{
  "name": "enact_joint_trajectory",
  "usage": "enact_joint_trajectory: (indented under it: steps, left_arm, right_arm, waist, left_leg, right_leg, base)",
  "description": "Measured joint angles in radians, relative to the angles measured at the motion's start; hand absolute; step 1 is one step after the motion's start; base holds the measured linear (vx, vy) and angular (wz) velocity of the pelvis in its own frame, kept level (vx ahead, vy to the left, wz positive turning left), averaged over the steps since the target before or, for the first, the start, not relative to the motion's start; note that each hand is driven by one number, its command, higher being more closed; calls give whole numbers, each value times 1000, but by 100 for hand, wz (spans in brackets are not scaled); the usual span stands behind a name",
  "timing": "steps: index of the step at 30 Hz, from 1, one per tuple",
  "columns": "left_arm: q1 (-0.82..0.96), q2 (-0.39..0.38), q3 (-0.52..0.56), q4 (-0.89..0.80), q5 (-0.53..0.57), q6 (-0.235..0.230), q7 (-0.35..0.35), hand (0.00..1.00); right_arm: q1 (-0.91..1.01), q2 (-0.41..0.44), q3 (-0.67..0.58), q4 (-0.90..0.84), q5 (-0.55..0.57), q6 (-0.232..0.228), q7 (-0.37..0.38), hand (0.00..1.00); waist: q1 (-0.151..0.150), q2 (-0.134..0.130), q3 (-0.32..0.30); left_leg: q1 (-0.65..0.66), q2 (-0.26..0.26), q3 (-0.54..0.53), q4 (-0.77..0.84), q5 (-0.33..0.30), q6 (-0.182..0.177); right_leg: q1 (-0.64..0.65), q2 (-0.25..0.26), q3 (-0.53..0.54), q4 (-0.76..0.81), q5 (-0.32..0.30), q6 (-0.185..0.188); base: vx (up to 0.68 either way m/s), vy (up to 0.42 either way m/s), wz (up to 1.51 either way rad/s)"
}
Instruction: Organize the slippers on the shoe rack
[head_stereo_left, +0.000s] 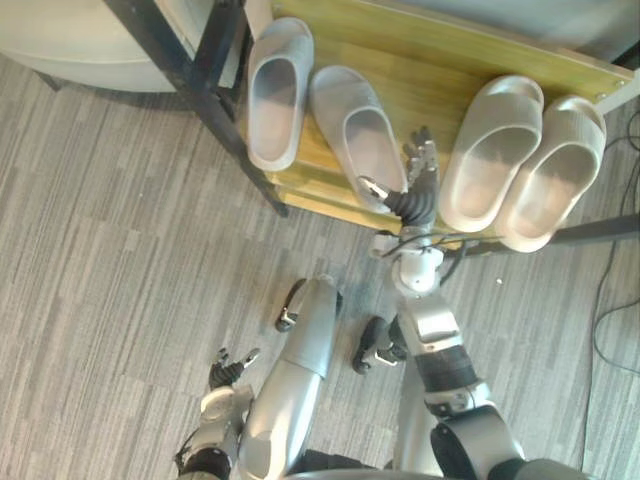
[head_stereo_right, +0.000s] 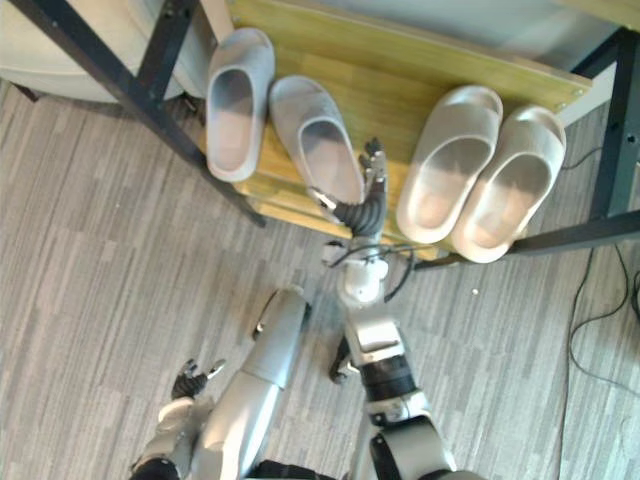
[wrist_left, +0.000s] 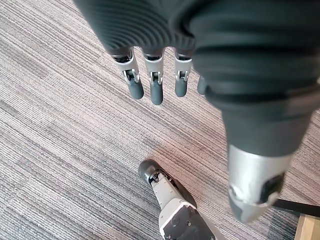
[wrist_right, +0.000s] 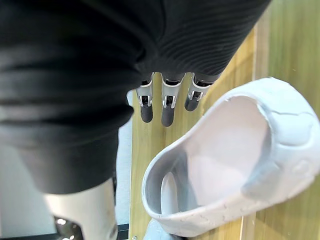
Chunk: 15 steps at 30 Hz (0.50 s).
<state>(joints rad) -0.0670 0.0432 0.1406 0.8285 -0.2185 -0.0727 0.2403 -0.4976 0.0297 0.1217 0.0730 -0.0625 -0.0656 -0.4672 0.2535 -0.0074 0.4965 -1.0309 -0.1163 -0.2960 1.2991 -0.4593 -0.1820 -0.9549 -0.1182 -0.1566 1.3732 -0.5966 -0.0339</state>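
Left eye view: the wooden shelf of the shoe rack (head_stereo_left: 430, 70) runs across the top of the frame, with four slippers lying on it, open sides up. At upper centre-left lies the outer grey slipper (head_stereo_left: 280, 90), and just right of it the inner grey slipper (head_stereo_left: 358, 135), angled so that its heel points toward the lower right. At upper right the beige pair (head_stereo_left: 520, 160) lies side by side, the two touching along their length.

The right hand (head_stereo_left: 420, 175) reaches up from the lower centre and sits over the shelf's front edge, in the gap between the inner grey slipper and the beige pair. In the right wrist view its fingers (wrist_right: 167, 107) hang straight and apart over bare wood, closed on nothing, with a pale slipper's opening just beside them; contact with that slipper cannot be told.

The left hand (head_stereo_left: 228, 370) shows at the lower left, over the grey striped carpet (head_stereo_left: 120, 250). In the left wrist view its fingers (wrist_left: 155, 90) are straight and relaxed, holding nothing
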Motion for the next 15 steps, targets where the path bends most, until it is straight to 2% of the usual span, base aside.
enact_joint_trajectory:
  steps: [4, 15]
  left_arm:
    - [0, 1, 0, -3, 0, -1, 0, 0]
    - [0, 3, 0, -2, 0, -3, 0, 0]
  right_arm:
    - [10, -1, -9, -25, -51, 8, -18, 0]
    - [3, -32, -81, 21, -53, 31, -27, 0]
  waist:
    - [0, -1, 4]
    - [0, -4, 14]
  left_leg:
    - [0, 0, 1, 0, -1, 1]
    - [-11, -2, 0, -1, -1, 1]
  right_leg:
    - [0, 0, 1, 0, -1, 1]
    - [-9, -2, 0, 0, -1, 2]
  base:
    - [15, 0, 0]
    - [6, 0, 0]
